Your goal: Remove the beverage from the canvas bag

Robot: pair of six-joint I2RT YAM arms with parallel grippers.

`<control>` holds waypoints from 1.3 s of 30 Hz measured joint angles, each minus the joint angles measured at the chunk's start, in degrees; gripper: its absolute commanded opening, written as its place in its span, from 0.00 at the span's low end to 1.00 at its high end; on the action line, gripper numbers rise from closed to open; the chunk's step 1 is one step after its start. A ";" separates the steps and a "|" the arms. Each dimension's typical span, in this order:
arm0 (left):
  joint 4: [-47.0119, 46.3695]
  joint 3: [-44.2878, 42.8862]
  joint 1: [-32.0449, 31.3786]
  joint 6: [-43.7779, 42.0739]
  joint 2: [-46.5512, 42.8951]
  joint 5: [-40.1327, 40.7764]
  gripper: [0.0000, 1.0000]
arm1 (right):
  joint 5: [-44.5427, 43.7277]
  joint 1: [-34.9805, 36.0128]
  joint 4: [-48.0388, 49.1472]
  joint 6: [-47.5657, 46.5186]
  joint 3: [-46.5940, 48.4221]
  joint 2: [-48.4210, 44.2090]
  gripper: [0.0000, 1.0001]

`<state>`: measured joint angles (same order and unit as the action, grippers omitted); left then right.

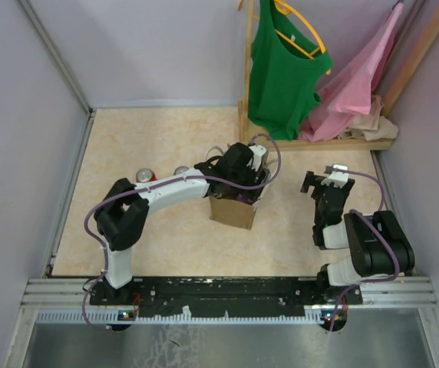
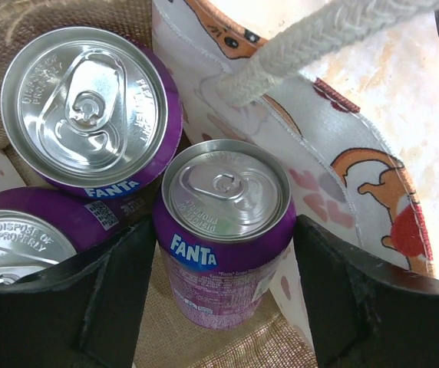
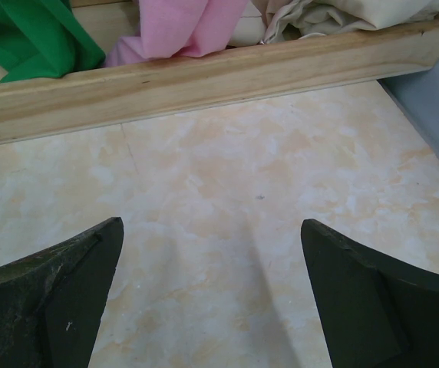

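The canvas bag [image 1: 231, 213] stands upright at the centre of the top view on the bench [image 1: 150, 138]. The left gripper [image 2: 226, 253] reaches down into its mouth. Its jaws sit against both sides of a purple Fanta can [image 2: 226, 192], gripping it at lower centre of the wrist view. Two more Fanta cans [image 2: 89, 107] lie at the upper and lower left, with a white rope handle [image 2: 319, 38] at the upper right. The right gripper [image 3: 212, 261] hangs open over bare bench, right of the bag.

The mouth of the canvas bag [image 1: 232, 212] is covered from above by the left arm [image 1: 181, 186]. The third can [image 2: 16, 241] is cut off by the frame edge and partly hidden behind the left gripper [image 2: 226, 307]. Whether the middle can [image 2: 226, 199] is touched by that gripper cannot be told.
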<state>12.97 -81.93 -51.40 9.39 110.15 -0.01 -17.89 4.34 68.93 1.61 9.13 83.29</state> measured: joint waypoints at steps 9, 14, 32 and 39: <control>-3.32 2.16 0.00 0.37 -0.50 -1.88 0.01 | 0.00 0.00 -0.02 0.02 0.00 0.00 0.99; -9.07 8.37 -0.13 0.44 -4.15 -1.90 0.00 | 0.00 0.00 0.00 0.00 0.00 0.00 0.99; -47.76 40.26 -0.63 -5.09 -27.67 -0.66 0.00 | 0.02 0.00 -0.02 0.09 0.00 0.00 0.99; -57.55 42.51 -0.66 -7.58 -29.29 -0.90 0.00 | 0.00 0.00 0.00 0.09 0.00 0.00 0.99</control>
<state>-44.58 -39.42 -52.05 1.80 80.86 -0.91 -17.89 4.34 68.93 1.69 9.13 83.29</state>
